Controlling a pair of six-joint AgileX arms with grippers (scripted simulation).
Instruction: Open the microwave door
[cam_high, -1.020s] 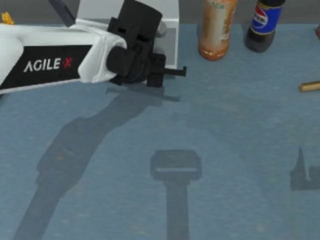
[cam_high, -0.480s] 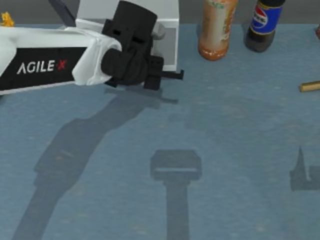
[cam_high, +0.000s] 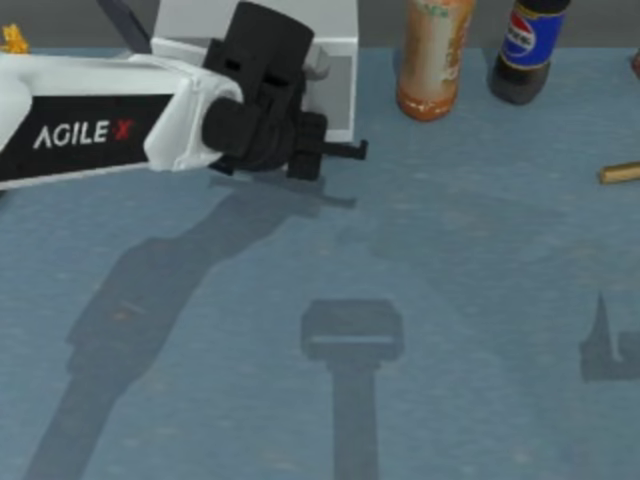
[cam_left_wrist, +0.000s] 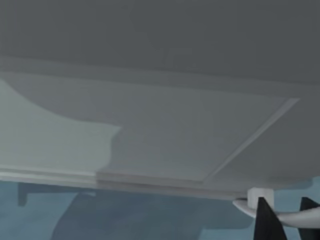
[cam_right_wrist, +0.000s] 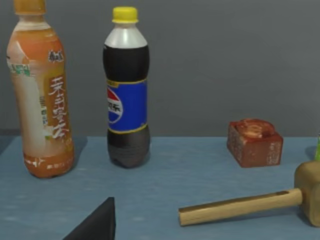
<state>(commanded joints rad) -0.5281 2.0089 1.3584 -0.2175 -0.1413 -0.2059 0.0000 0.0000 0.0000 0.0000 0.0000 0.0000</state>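
The silver-white microwave (cam_high: 335, 30) stands at the table's back edge, left of centre. My left arm reaches across its front from the left, and my left gripper (cam_high: 350, 149) sits low at the microwave's right front corner. In the left wrist view the microwave door (cam_left_wrist: 150, 125) fills most of the picture. Its slim white handle (cam_left_wrist: 260, 196) runs between the two dark fingertips of my left gripper (cam_left_wrist: 289, 215), which is shut on it. My right arm is outside the top view. Only a dark corner of my right gripper (cam_right_wrist: 100, 225) shows in its wrist view, over bare table.
An orange tea bottle (cam_high: 432, 60) and a cola bottle (cam_high: 528, 45) stand to the right of the microwave at the back. A wooden hammer (cam_right_wrist: 240, 206) and a red block (cam_right_wrist: 254, 142) lie at the table's right side. A small yellow object (cam_high: 14, 38) sits at the far left.
One second ago my left gripper was slightly further right; it shifted a little left and away from the microwave. It has held still for the last half second.
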